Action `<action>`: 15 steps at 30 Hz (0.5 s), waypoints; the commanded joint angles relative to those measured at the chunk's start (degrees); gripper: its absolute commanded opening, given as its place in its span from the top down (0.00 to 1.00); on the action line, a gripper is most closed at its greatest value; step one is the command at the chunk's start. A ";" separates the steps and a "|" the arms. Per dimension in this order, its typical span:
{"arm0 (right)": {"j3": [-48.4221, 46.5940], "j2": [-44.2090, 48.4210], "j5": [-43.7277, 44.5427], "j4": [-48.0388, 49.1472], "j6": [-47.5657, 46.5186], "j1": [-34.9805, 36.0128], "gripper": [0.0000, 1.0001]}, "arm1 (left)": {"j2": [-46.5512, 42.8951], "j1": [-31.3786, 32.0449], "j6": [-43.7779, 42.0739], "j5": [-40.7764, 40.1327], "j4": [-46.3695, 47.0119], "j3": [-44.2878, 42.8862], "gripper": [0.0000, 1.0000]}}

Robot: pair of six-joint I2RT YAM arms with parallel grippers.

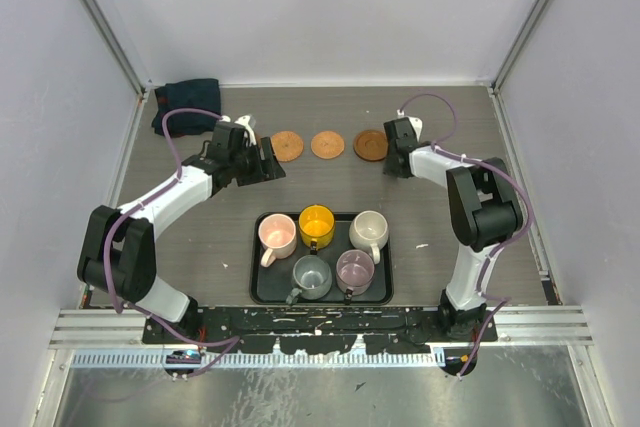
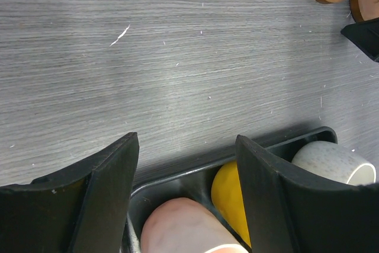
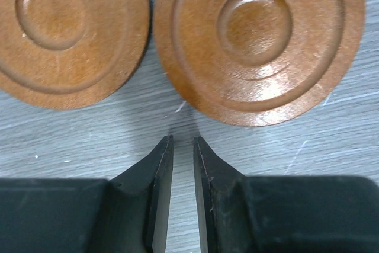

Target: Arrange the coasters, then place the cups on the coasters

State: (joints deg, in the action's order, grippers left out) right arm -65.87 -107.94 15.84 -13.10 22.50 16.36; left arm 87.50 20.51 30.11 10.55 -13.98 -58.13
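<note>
Two woven coasters (image 1: 287,145) (image 1: 327,145) and dark wooden coasters (image 1: 370,145) lie in a row at the back of the table. The right wrist view shows two wooden coasters (image 3: 71,34) (image 3: 260,39) side by side just beyond my right gripper (image 3: 182,140), whose fingers stand a narrow gap apart with only table between them. Five cups sit in the black tray (image 1: 262,287): pink (image 1: 278,236), yellow (image 1: 316,224), cream (image 1: 368,230), grey-teal (image 1: 311,275) and mauve (image 1: 355,269). My left gripper (image 2: 186,146) hangs open and empty above the bare table between the tray and the coasters.
A dark folded cloth (image 1: 187,107) lies in the back left corner. Metal frame posts and pale walls close in the table on three sides. The right gripper's tip (image 2: 361,37) shows at the right edge of the left wrist view.
</note>
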 commanded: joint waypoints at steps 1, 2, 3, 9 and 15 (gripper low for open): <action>2.23 0.17 -0.67 -1.38 0.45 -2.37 0.74 | -0.15 -0.39 0.63 1.18 2.13 -0.15 0.33; 2.05 -0.08 -1.01 -1.20 0.39 -2.66 0.75 | -0.19 -0.39 0.65 1.24 2.11 -0.14 0.33; 1.85 -0.34 -1.49 -0.96 0.29 -2.91 0.74 | -0.22 -0.34 0.70 1.23 2.21 -0.07 0.33; 0.27 -1.47 -1.69 -0.78 0.88 -3.91 0.75 | -0.43 -0.39 0.65 1.22 2.23 0.04 0.33; -0.84 -2.05 -0.95 -0.88 2.35 -6.42 0.75 | -0.08 -0.38 0.65 1.63 2.21 0.03 0.33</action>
State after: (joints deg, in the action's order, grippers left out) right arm -65.71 -107.94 14.00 -11.84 23.35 12.19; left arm 87.50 20.51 30.65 10.96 -13.96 -58.13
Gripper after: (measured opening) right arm 0.256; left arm 0.675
